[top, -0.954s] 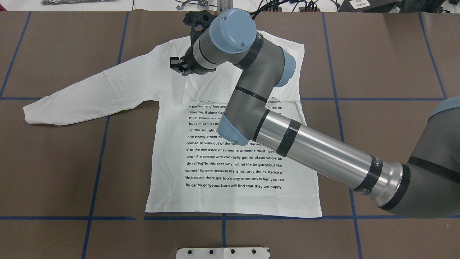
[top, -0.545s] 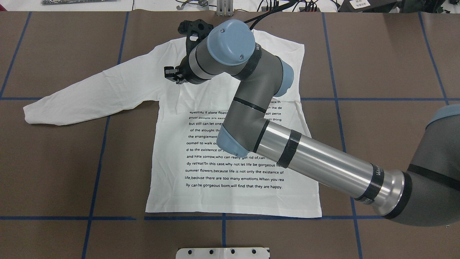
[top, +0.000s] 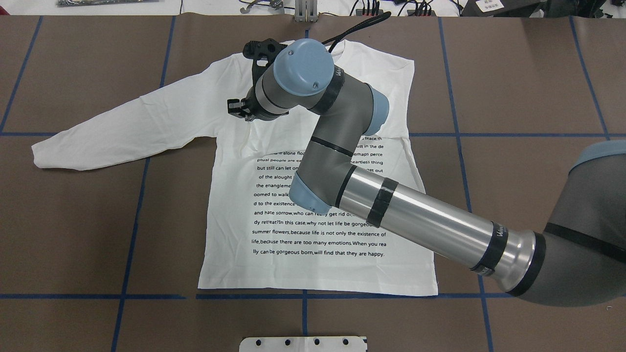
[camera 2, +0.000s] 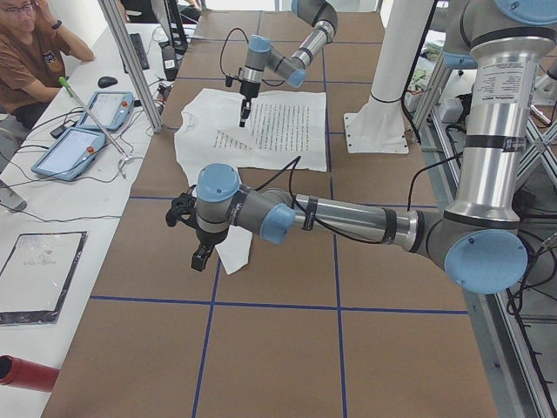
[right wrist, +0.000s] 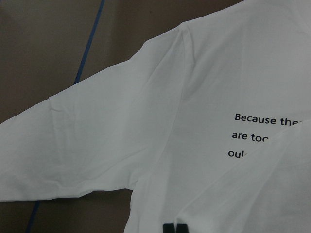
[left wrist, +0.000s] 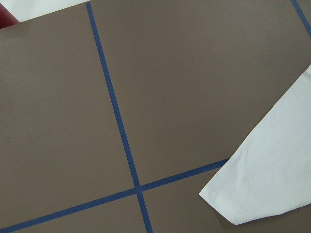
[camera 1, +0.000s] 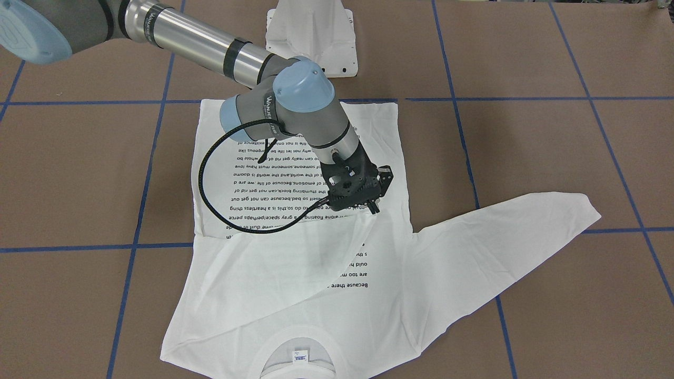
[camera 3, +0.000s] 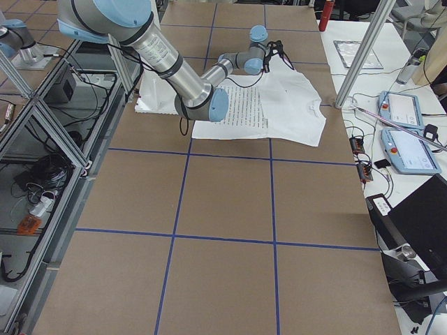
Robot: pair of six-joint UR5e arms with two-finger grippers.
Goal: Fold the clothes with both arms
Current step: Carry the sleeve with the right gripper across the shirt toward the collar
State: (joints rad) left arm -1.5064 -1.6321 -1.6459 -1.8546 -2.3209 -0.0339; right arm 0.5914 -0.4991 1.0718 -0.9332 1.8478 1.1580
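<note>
Folding sleeve inward | it is held pinched by right gripper over T-shirt | left gripper: open, holding nothing | next: flat laying, release needed.

so the right arm is grey with a shiny silver forearm, black bands, light-blue joint caps, a loopy black cable and a black tool
</note>
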